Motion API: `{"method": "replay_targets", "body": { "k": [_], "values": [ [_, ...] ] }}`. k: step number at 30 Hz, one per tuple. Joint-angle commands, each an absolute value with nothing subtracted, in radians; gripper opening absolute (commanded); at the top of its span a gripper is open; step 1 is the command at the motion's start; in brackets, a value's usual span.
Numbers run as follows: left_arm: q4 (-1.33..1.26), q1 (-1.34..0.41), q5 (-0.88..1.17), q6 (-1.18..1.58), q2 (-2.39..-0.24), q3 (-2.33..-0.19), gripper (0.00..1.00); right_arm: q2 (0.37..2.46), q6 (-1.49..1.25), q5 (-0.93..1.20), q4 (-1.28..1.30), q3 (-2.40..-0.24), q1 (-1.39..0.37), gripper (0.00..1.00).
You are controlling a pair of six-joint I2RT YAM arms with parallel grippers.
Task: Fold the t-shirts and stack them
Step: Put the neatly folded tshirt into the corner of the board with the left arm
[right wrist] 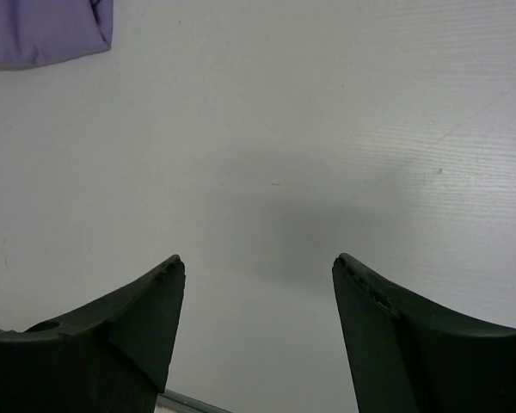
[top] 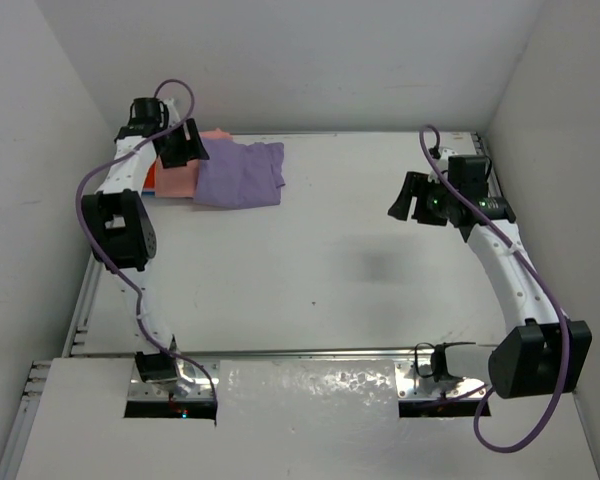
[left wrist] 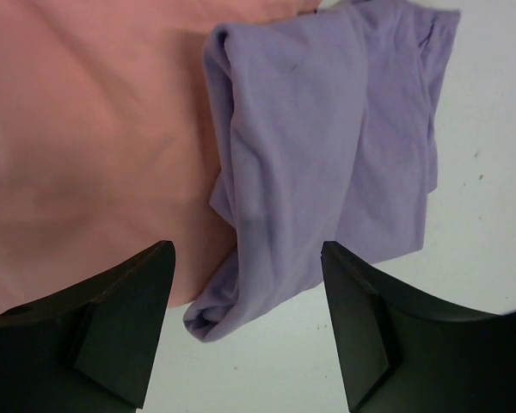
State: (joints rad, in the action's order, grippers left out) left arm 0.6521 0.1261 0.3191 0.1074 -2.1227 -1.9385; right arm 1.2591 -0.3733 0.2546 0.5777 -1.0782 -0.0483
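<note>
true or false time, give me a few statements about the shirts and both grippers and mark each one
1. The lavender shirt overlaps the salmon-pink shirt. True.
2. The right gripper grips the lavender shirt. False: its jaws stand open over bare table, holding nothing.
3. The left gripper is open and holds nothing. True.
4. The lavender shirt lies at the table's near right corner. False: it lies at the far left.
5. The lavender shirt is spread out flat. False: it is folded over into a bundle.
</note>
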Motion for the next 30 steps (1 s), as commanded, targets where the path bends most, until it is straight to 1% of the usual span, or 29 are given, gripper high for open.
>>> {"method": "replay_targets", "body": {
  "k": [1,10,13,14,17,19,20,21,25,28,29,30],
  "values": [
    [0.634,0.123,0.353,0.081,-2.158,-1.93,0.67,1.262,-0.365,0.262,0.554,-1.137,-0.051,0.69],
    [0.572,0.123,0.403,0.112,-2.266,-1.957,0.66,1.235,-0.334,0.216,0.572,-1.101,-0.046,0.69],
    [0.532,0.121,0.44,0.132,-2.27,-1.959,0.57,1.227,-0.328,0.209,0.575,-1.089,-0.046,0.69],
    [0.516,0.121,0.452,0.147,-2.27,-1.959,0.5,1.227,-0.328,0.203,0.574,-1.088,-0.046,0.69],
    [0.515,0.121,0.483,0.163,-2.264,-1.977,0.43,1.235,-0.33,0.206,0.571,-1.092,-0.043,0.69],
    [0.525,0.12,0.476,0.164,-2.25,-1.979,0.42,1.241,-0.337,0.207,0.568,-1.101,-0.041,0.69],
    [0.528,0.12,0.476,0.163,-2.243,-1.976,0.43,1.244,-0.339,0.209,0.566,-1.106,-0.041,0.69],
    [0.528,0.12,0.476,0.163,-2.238,-1.973,0.46,1.247,-0.344,0.212,0.563,-1.108,-0.041,0.69],
    [0.509,0.117,0.489,0.167,-2.233,-1.953,0.47,1.244,-0.348,0.213,0.563,-1.101,-0.038,0.69],
    [0.517,0.114,0.509,0.17,-2.25,-1.979,0.3,1.239,-0.356,0.215,0.561,-1.091,-0.04,0.69],
    [0.514,0.112,0.509,0.173,-2.252,-1.982,0.18,1.238,-0.357,0.215,0.558,-1.088,-0.038,0.69],
    [0.511,0.109,0.509,0.176,-2.252,-1.982,0.14,1.236,-0.36,0.215,0.557,-1.083,-0.04,0.69]
  ]
}}
